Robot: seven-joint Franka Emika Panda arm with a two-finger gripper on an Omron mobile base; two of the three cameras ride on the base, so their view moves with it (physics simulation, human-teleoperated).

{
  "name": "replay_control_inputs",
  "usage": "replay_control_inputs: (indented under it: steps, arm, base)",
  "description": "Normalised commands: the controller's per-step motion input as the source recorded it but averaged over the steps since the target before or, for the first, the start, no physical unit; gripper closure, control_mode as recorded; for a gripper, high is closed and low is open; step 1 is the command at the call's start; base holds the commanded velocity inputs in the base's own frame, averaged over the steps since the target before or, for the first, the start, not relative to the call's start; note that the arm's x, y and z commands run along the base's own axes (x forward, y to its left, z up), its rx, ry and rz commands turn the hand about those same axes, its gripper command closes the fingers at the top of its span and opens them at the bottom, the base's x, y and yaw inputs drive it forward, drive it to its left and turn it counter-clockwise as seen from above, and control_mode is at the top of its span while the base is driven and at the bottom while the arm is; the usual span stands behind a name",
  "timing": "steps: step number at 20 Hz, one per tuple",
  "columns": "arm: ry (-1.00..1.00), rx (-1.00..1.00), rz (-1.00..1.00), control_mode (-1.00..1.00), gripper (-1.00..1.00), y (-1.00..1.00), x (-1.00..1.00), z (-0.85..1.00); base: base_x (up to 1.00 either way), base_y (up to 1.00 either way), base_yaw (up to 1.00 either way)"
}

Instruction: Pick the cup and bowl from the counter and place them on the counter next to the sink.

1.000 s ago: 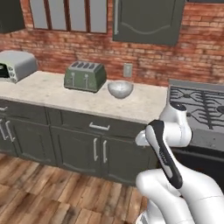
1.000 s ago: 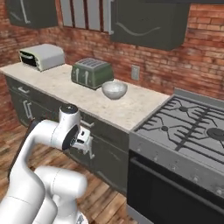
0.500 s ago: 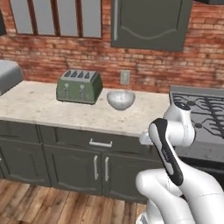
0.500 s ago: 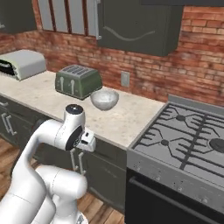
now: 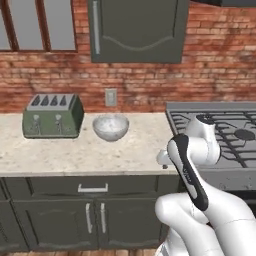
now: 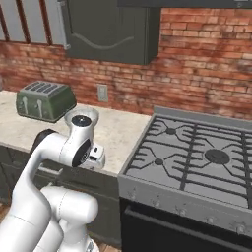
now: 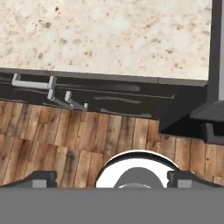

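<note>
1. Basically nothing done yet: bowl sits on the counter, untouched, and neither a cup nor a sink can be made out from where the robot stands.
2. Bowl location: toward the back of the counter, just right of the green toaster, below the wall outlet, well left of the stove. From the right base view the arm's upper joint covers most of the bowl.
3. Bowl pose: upright, mouth facing up, pale mottled inside visible. It's round, so no real long axis; its symmetry axis runs vertical.
4. Gripper: hand view looks straight down at the counter's front edge, cabinet fronts and wood floor; the two dark finger tips stand wide apart with nothing between them, so it's open and empty.
5. Arm is folded up in front of the counter edge, near the stove corner, well apart from the bowl.
6. Left to do, by my read: reach for and grasp the bowl, carry it next to the sink, find and move the cup too. Whole task is ahead.
</note>
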Motion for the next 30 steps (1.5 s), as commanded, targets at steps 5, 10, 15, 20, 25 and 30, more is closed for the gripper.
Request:
replay_control_inputs:
  steps: [5, 10, 15, 20, 25, 30]
  arm:
    - [0.00, 0.00, 0.00, 1.00, -1.00, 0.00, 0.00, 0.00]
    - [0.00, 0.00, 0.00, 1.00, -1.00, 0.00, 0.00, 0.00]
    - [0.00, 0.00, 0.00, 1.00, -1.00, 0.00, 0.00, 0.00]
    - [0.00, 0.00, 0.00, 1.00, -1.00, 0.00, 0.00, 0.00]
    - [0.00, 0.00, 0.00, 1.00, -1.00, 0.00, 0.00, 0.00]
    - [0.00, 0.00, 0.00, 1.00, -1.00, 0.00, 0.00, 0.00]
  base:
    - [0.41, 0.69, -0.44]
    - [0.33, 0.88, -0.33]
    - [0.50, 0.50, -0.13]
    - [0.88, 0.00, 0.00]
    - [0.13, 0.00, 0.00]
    - [0.00, 0.00, 0.00]
